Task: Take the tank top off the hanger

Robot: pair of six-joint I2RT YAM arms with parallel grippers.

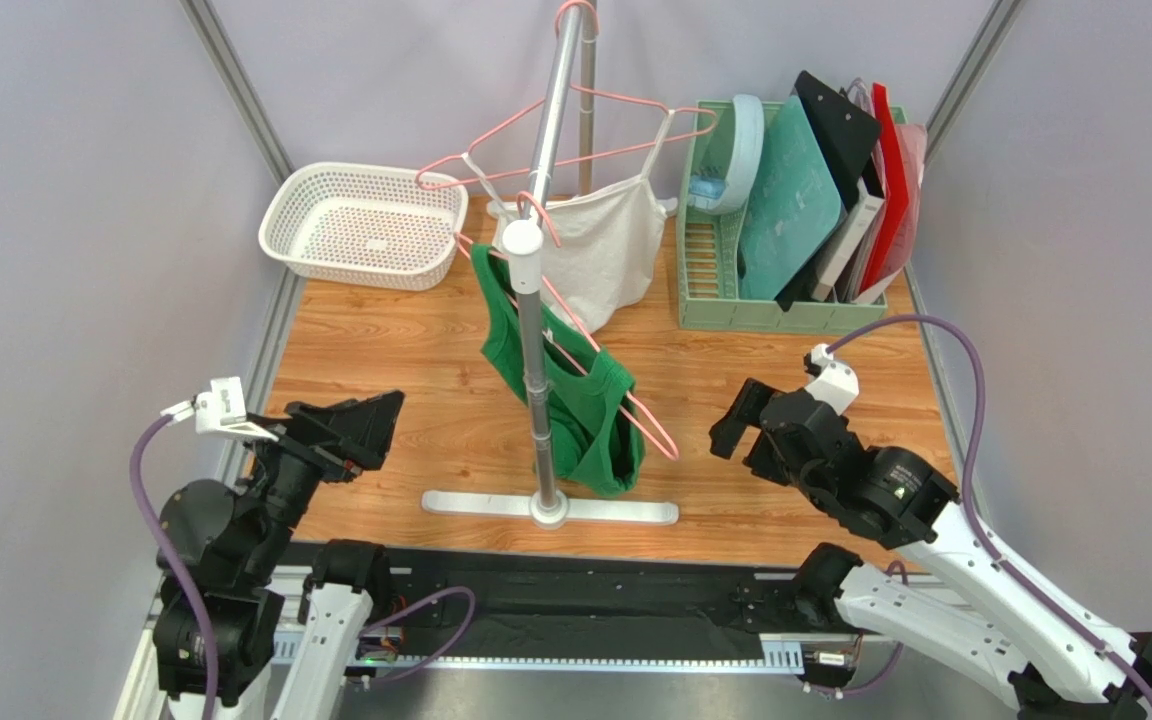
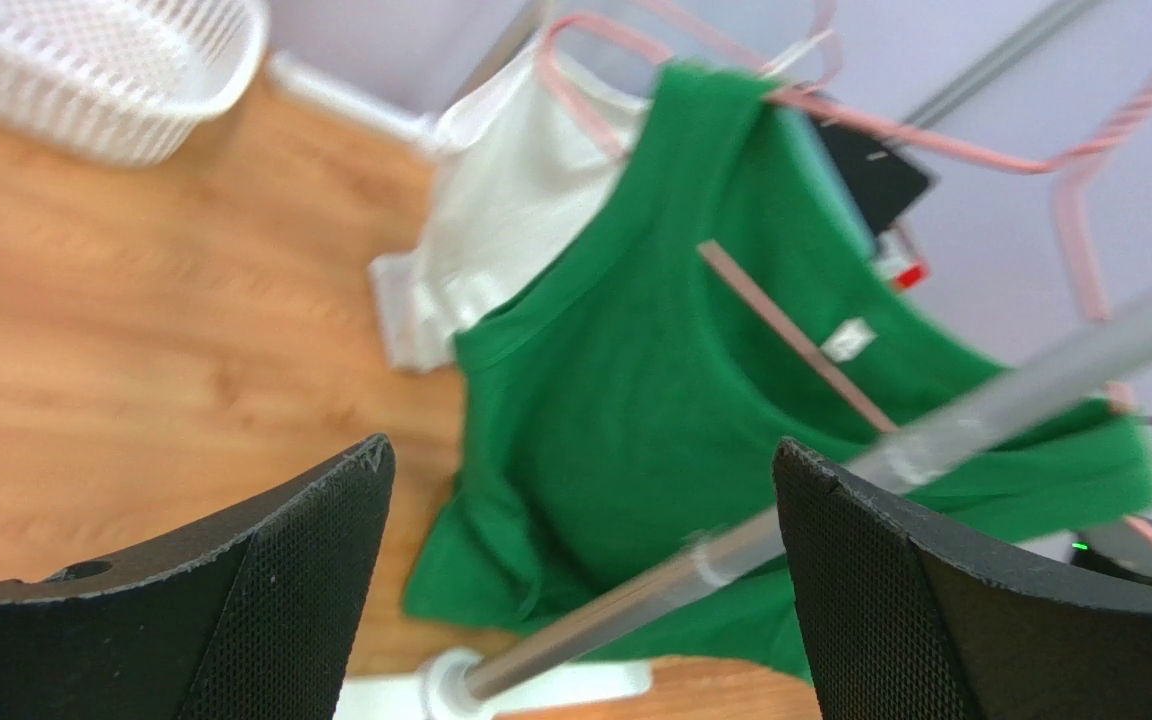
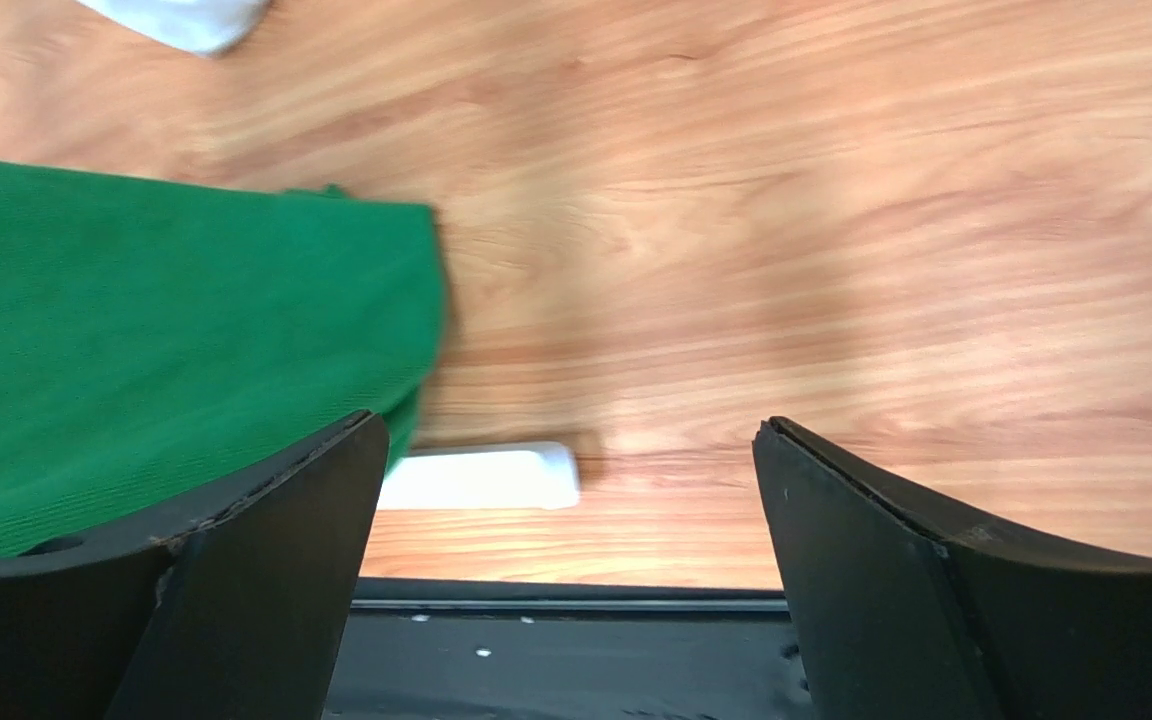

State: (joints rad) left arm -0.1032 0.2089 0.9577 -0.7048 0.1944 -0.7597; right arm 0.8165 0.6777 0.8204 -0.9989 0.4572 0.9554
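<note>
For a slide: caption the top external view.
Open left gripper and right gripper flank rack with green shirt and white tank top.

Wood-grain table (image 1: 387, 345) with white basket (image 1: 342, 270), green rack (image 1: 710, 308) of boards and clothes stand's flat base (image 1: 605, 510)

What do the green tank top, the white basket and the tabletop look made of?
Green tank top: soft matte knit fabric, perhaps cotton; it drapes and folds, and fine ribbing shows close up. White basket: rigid plastic, judging by its moulded lattice of holes. Tabletop: smooth wood-grain surface with a slight sheen; solid wood or laminate, cannot tell.
</note>
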